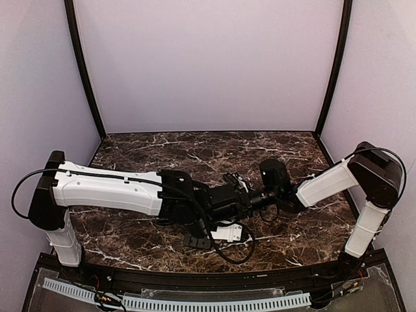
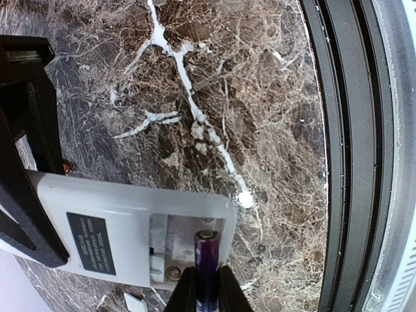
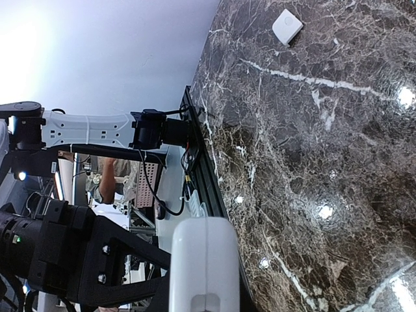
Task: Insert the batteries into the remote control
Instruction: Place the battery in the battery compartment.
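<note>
One purple battery, pinched by the left fingers, sat partly inside the remote, lower centre of the left wrist view; right fingers clamped the remote. Seating it likely needed gentle pressing.

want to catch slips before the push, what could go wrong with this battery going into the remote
1. The purple battery looks only partly inside the open bay of the remote control, pinched by the left pincer. Pushed off-axis, it may jam or pop out.
2. The right pincer grips the remote control only at its opposite end, so pressure at the bay could lever it loose.
</note>
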`<state>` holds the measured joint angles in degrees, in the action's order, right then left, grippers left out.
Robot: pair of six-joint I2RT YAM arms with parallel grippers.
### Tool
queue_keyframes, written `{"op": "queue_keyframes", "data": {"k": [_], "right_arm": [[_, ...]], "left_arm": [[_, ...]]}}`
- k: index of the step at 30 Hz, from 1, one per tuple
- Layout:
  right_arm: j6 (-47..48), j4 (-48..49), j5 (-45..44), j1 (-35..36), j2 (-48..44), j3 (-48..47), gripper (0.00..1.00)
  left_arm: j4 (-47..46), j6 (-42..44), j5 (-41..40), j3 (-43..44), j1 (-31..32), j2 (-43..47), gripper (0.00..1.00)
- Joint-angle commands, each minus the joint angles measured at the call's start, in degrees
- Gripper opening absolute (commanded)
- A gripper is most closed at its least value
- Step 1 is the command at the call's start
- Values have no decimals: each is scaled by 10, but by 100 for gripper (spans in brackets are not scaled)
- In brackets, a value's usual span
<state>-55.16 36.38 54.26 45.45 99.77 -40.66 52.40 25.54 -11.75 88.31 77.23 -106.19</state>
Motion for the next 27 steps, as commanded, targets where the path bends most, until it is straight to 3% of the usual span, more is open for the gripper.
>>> {"op": "queue_keyframes", "data": {"k": [1, 12, 27], "right_arm": [[1, 17, 1, 9, 9, -16, 0], [-5, 35, 8, 10, 11, -15, 0], [-25, 81, 20, 10, 20, -3, 0]], "left_arm": [[16, 7, 4, -6, 6, -7, 12], [14, 7, 7, -4, 6, -8, 21], [4, 4, -27, 3, 5, 4, 41]]}}
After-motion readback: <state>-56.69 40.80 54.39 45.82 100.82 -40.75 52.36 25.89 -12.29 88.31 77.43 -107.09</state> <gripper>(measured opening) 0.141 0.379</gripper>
